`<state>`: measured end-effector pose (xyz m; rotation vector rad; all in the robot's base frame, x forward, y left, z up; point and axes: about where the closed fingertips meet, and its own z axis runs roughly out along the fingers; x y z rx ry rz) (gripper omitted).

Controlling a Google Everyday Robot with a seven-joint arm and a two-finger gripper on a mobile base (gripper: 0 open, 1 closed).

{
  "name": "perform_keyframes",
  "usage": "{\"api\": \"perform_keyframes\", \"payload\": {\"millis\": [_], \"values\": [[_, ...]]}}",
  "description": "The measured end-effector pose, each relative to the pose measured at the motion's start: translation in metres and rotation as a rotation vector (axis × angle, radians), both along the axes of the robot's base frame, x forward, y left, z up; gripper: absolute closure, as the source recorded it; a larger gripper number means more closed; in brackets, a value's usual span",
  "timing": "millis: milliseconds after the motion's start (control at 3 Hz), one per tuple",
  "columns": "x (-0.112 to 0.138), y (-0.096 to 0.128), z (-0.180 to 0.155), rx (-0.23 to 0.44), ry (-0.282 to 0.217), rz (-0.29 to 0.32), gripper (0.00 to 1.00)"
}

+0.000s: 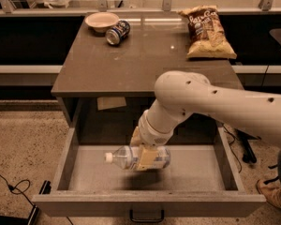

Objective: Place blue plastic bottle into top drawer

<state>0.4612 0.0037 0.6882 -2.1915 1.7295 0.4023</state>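
The tool is clamping across the mid-body of the blue plastic bottle, jaws pressed in on both sides. The bottle is lying sideways w/ its white cap pointing toward the counter's left edge. It's hanging inside the open top drawer, which is sticking out below the counter's front edge. A shadow on the liner suggests it isn't resting on the floor yet, approx. mid-drawer. Handling-wise it's prob. light, thin-walled & ribbed, so the walls are likely giving a bit under squeeze. Smooth plastic could be slipping if the grip eases unevenly, and being round it's prob. rolling once freed. The mid-body hold is looking right: balanced, neither end drooping. Up top, a bowl & dark soda can are sitting near the far left corner and a chip bag near the far right corner, all well apart from the work.
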Motion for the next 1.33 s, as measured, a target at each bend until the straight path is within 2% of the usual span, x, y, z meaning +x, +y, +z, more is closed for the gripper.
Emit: {"api": "perform_keyframes", "payload": {"millis": [333,667,1000,1333], "values": [[0.004,0.005,-0.023,-0.033,-0.033,-0.032,1.00],[0.010,0.015,-0.046,-0.041,-0.061,-0.002,0.81],[0.011,0.020,-0.068,-0.110,-0.072,0.030,0.58],[0.013,0.025,-0.069,-0.123,-0.076,0.029,0.35]]}}
